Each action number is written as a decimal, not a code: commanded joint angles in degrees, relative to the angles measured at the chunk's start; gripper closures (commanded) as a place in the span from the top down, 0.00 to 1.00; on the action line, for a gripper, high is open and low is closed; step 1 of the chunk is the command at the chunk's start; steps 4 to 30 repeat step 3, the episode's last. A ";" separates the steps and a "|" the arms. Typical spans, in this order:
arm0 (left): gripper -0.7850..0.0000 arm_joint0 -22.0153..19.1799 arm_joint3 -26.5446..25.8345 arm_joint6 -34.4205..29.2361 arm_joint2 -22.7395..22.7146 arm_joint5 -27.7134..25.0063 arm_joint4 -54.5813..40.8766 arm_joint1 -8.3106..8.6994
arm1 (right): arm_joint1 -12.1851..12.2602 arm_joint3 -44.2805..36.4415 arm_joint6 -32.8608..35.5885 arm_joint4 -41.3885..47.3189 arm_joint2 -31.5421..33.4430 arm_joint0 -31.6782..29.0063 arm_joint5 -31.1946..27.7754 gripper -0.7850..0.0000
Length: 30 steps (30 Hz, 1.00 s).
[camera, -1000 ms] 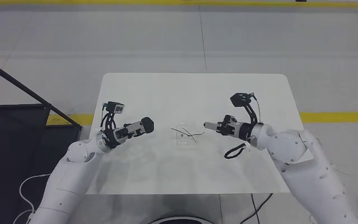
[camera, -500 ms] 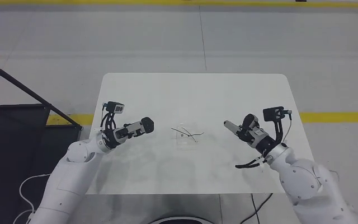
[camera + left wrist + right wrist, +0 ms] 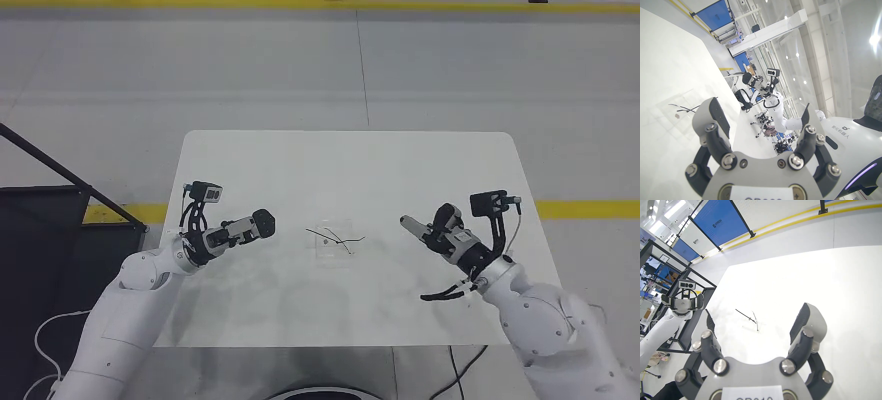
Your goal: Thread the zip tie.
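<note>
White counter (image 3: 300,160) is seen w/ both arms held over it. L hand (image 3: 263,224), fingers apart, is held over the left side; R hand (image 3: 408,222), likewise spread, over the right. Black zip tie (image 3: 330,239) is laid flat at ctr, between the hands, touched by neither.

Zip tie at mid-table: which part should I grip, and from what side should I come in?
Likely its straight black tail, the end nearer the left gripper. The zip tie lies flat on the table, so come down from above, open jaws across the strand, clear of where a thinner strand crosses it.
</note>
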 commanded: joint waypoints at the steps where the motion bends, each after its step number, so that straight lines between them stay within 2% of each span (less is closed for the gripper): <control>1: 1.00 0.00 0.00 0.00 0.00 0.00 0.00 0.00 | 0.00 0.00 0.00 0.00 0.00 0.00 0.00 1.00; 30: 1.00 0.00 0.00 0.00 0.00 0.00 0.00 0.00 | 0.00 0.00 0.00 0.00 0.00 0.00 0.00 1.00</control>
